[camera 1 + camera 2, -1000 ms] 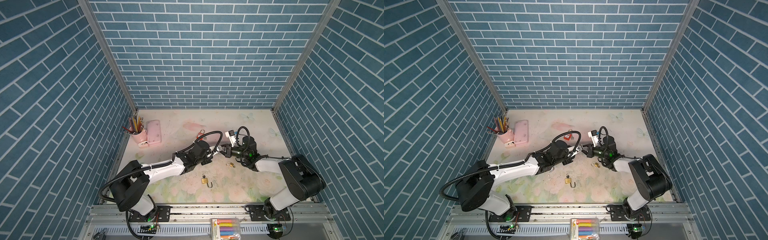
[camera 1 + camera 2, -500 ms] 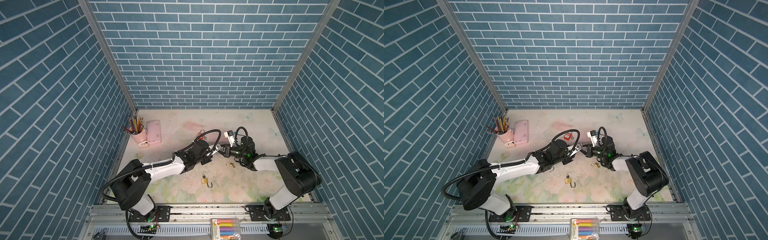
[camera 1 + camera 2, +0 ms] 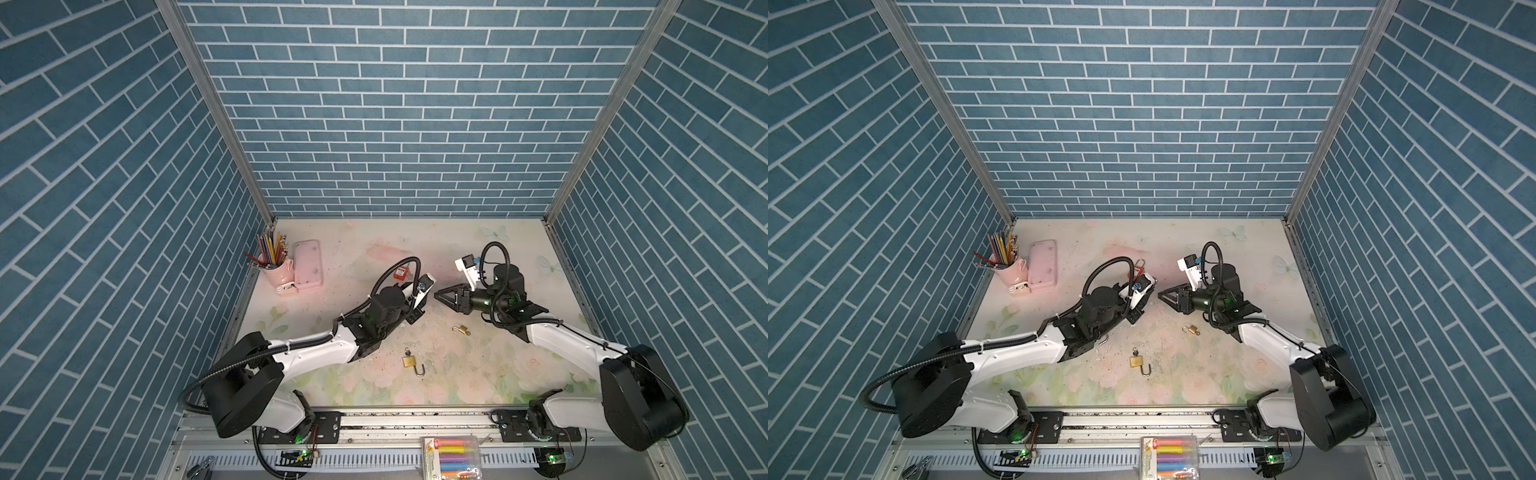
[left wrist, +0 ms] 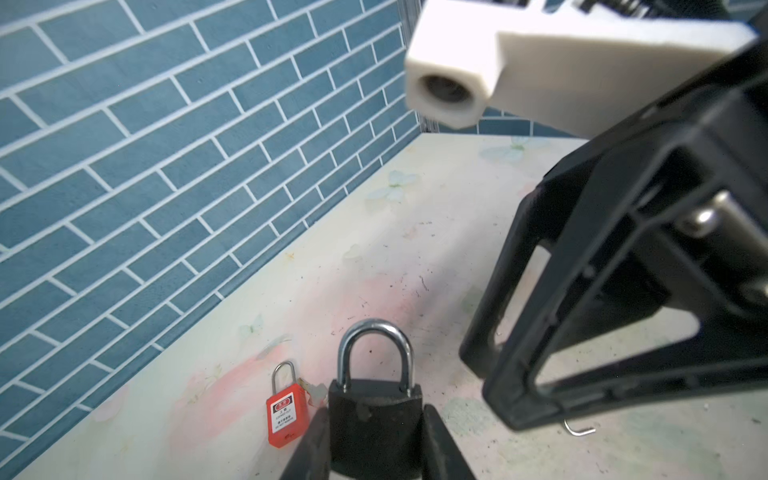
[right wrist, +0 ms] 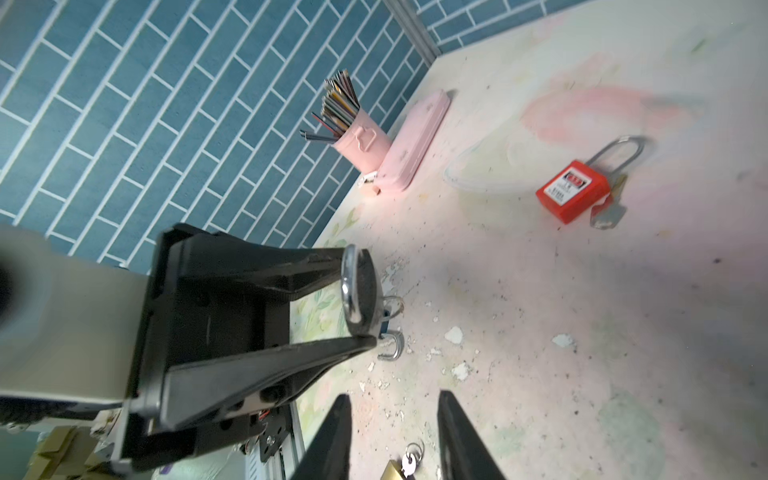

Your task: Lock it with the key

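Right gripper (image 5: 394, 397) jaws just sprang apart, empty | left gripper (image 4: 374, 411) pinching black padlock (image 4: 374, 430) | shackle end points toward right gripper, close, nearly tip-to-tip

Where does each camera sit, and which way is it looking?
Top views: high above the front edge, looking down on the table; both whole arms show, with left gripper and right gripper.
Left wrist: on the left arm, facing the back wall; its own fingers clamp the black padlock, right gripper close by.
Right wrist: on the right arm, facing the left wall; its own open fingers show, the left gripper ahead.
Shared: both wrist views show the red padlock.
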`<state>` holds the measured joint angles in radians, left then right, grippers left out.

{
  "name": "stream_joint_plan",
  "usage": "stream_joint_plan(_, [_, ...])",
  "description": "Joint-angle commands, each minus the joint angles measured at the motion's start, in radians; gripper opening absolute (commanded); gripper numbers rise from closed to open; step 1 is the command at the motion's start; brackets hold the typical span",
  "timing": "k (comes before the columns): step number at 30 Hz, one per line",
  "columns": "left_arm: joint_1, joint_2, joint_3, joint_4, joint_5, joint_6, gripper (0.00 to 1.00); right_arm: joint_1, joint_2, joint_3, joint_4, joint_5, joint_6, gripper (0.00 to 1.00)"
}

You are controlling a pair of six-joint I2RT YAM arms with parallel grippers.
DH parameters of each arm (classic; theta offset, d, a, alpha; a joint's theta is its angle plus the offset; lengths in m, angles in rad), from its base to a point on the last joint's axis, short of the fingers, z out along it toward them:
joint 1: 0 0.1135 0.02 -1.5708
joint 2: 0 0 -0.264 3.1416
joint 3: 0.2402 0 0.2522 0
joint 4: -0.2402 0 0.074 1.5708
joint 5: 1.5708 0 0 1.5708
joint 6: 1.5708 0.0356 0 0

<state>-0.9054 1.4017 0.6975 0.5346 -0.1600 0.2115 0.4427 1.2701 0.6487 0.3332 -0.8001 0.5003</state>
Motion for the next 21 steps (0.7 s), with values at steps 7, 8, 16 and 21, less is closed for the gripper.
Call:
stream_joint_plan(7, [-0.006,-0.018,0.045,-0.08,-0.144,-0.361,0.0,-0.014,-0.246,-0.081,0.053,0.139,-0.092,0.48])
stream_joint_plan(8, [0.004,-0.017,0.063,-0.101,-0.133,-0.421,0.0,-0.015,-0.267,-0.119,0.109,0.155,-0.078,0.47])
stream_joint_plan(16, [0.12,-0.001,0.076,-0.118,0.084,-1.018,0.0,-0.003,-0.333,-0.3,0.356,0.241,-0.053,0.47])
stream_joint_plan(21, [0.156,0.032,-0.012,0.042,0.174,-1.324,0.0,0.031,-0.247,-0.295,0.391,0.237,-0.055,0.45])
